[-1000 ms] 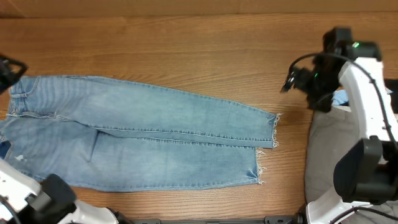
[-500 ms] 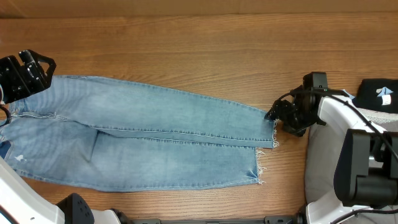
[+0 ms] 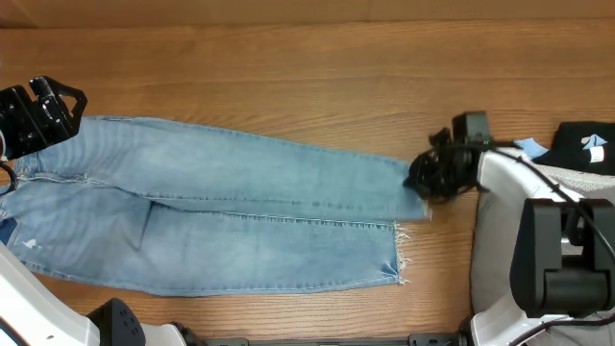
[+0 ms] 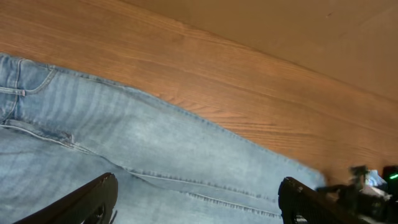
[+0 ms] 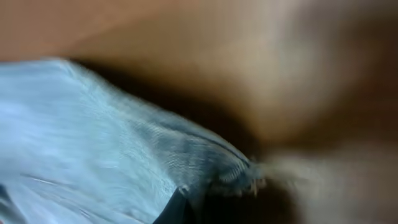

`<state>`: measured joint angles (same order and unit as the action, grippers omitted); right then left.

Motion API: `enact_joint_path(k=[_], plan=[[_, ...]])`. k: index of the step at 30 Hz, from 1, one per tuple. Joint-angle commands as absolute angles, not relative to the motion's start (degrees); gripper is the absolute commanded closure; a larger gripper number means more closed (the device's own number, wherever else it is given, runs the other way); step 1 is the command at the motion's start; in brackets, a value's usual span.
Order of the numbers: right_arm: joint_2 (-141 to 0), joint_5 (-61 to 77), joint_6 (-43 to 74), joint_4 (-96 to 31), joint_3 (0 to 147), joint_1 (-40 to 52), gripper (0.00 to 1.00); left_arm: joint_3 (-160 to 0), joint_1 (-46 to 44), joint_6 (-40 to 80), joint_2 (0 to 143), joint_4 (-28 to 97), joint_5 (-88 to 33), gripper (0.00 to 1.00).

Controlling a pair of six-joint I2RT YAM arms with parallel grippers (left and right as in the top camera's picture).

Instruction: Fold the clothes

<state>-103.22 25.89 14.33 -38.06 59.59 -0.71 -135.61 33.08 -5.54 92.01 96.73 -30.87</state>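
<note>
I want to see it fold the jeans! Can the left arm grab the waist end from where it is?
Probably yes, but it must come down first. The left gripper is high above the waist end of the jeans, its fingers are wide apart, and nothing lies in between.

We see the jeans [image 3: 240, 192] as light-blue denim cloth, matt, with paler faded bands; in the right wrist view its weave shows as fine ribs. The leg hems [image 3: 399, 259] are rough, frayed into loose whitish threads. The worktop [image 3: 288, 67] is brown wood with a clear grain and a smooth, slightly satin finish. The right arm [image 3: 504, 173] has a white shell that looks like smooth glossy plastic, and the right gripper [image 3: 428, 181] is matt black.
</note>
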Motion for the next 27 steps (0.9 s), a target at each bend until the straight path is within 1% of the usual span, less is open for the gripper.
enact_joint_path(k=[1, 5, 6, 7, 8, 9, 12, 15, 17, 21, 22, 25, 27], plan=[[-101.3, 22.8, 13.6, -35.0, 78.2, -3.1, 0.96, -136.2, 32.9, -5.1, 91.8, 96.8, -31.6, 0.15], [-101.8, 18.4, 15.0, -28.6, 91.4, -4.7, 0.96, -136.2, 32.9, -5.1, 91.8, 96.8, -31.6, 0.15], [-101.8, 18.2, 15.0, -27.6, 92.3, -4.9, 0.87, -136.2, 32.8, -5.1, 91.8, 96.8, -31.6, 0.15], [-101.8, 17.8, 15.0, -25.4, 93.3, -5.0, 0.38, -136.2, 32.7, -5.1, 91.8, 96.8, -31.6, 0.15], [-101.8, 17.7, 15.0, -24.9, 93.4, -5.0, 0.17, -136.2, 32.5, -5.1, 91.8, 96.8, -31.6, 0.14], [-101.8, 17.5, 15.0, -24.6, 93.5, -5.1, 0.0, -136.2, 32.5, -5.1, 91.8, 96.8, -31.6, 0.14], [-101.8, 16.9, 15.0, -30.0, 93.5, -5.5, 0.0, -136.2, 32.5, -5.2, 91.8, 96.8, -31.2, 0.13], [-101.7, 16.5, 15.0, -39.7, 93.5, -5.8, 0.0, -136.2, 32.5, -5.1, 91.8, 96.8, -28.2, 0.11], [-101.7, 16.5, 15.0, -48.3, 93.5, -6.2, 0.0, -136.2, 32.5, -5.2, 91.9, 96.8, -25.8, 0.12], [-101.7, 16.5, 15.0, -59.6, 93.5, -6.2, 0.0, -136.2, 32.5, -5.1, 92.7, 96.8, -23.9, 0.12], [-101.7, 16.5, 15.0, -60.8, 93.5, -6.2, 0.0, -136.1, 32.5, -5.1, 93.0, 96.8, -23.5, 0.12], [-101.7, 16.5, 15.0, -69.6, 93.3, -6.2, 0.0, -135.3, 32.5, -5.1, 94.3, 96.8, -20.8, 0.12], [-101.8, 16.5, 14.9, -72.8, 93.2, -6.1, 0.0, -134.0, 32.5, -5.1, 95.0, 96.8, -17.3, 0.11]])
